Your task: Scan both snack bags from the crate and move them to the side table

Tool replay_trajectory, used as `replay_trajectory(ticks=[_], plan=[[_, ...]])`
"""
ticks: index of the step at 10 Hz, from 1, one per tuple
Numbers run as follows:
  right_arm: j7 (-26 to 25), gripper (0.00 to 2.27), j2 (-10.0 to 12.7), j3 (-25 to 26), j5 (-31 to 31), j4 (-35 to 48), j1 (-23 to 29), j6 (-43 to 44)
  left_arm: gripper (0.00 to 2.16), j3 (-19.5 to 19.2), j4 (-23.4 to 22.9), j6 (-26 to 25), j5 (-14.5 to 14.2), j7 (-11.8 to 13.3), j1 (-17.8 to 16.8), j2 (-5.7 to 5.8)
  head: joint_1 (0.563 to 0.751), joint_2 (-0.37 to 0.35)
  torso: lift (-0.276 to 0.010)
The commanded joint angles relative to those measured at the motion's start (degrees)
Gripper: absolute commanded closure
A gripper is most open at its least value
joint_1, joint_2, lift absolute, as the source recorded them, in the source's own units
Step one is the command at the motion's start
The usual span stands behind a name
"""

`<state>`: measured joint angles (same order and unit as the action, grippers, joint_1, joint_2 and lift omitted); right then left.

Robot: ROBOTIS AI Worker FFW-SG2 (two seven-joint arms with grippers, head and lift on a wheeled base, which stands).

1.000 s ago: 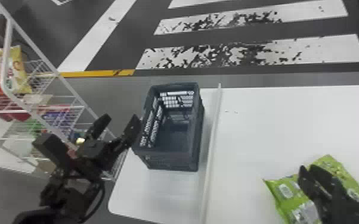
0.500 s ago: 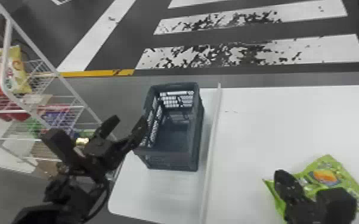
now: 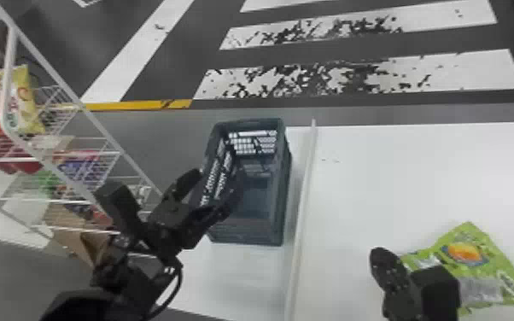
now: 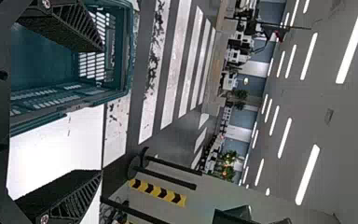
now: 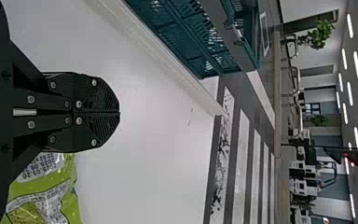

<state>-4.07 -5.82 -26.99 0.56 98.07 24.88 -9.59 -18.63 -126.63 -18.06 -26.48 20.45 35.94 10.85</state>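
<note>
Left gripper (image 3: pixel 218 176) is displaced rightward in the head view; one finger now overlaps the crate (image 3: pixel 249 232). Right gripper (image 3: pixel 383 257) is displaced leftward across the green snack bag (image 3: pixel 493 267), exposing the bag's orange picture, covered in the earliest view.

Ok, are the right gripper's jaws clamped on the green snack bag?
No: in the right wrist view the right gripper has its jaws shut against each other, the green snack bag lying outside them.
</note>
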Motion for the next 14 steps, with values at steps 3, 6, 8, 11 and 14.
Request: replay_trajectory(ticks=[3,6,8,11,14], plan=[[0.7,2.25,-0.8,-0.2,0.6,-1.7,0.0,-4.1,0.07,1.2,0.2,-0.4,0.9,0.0,-0.2,0.40,0.695,0.350,-0.029],[1.0,2.25,-1.9,2.3,0.1,0.6,3.6,-5.5,0.07,2.1,1.0,-0.5,1.1,0.0,-1.4,0.40,0.695,0.350,-0.029],[1.0,2.25,-2.0,4.5,0.0,3.2,6.1,-6.2,0.07,3.2,2.2,-0.5,1.2,0.0,-2.3,0.40,0.695,0.350,-0.029],[1.0,2.25,-2.0,8.7,-0.9,4.8,8.3,-8.8,0.07,4.2,3.4,-0.5,1.3,0.1,-3.2,0.49,0.695,0.328,-0.029],[1.2,2.25,-2.0,12.8,-3.9,5.5,9.0,-8.3,0.07,4.7,3.8,-0.4,1.4,0.2,-3.7,0.31,0.695,0.256,-0.029]])
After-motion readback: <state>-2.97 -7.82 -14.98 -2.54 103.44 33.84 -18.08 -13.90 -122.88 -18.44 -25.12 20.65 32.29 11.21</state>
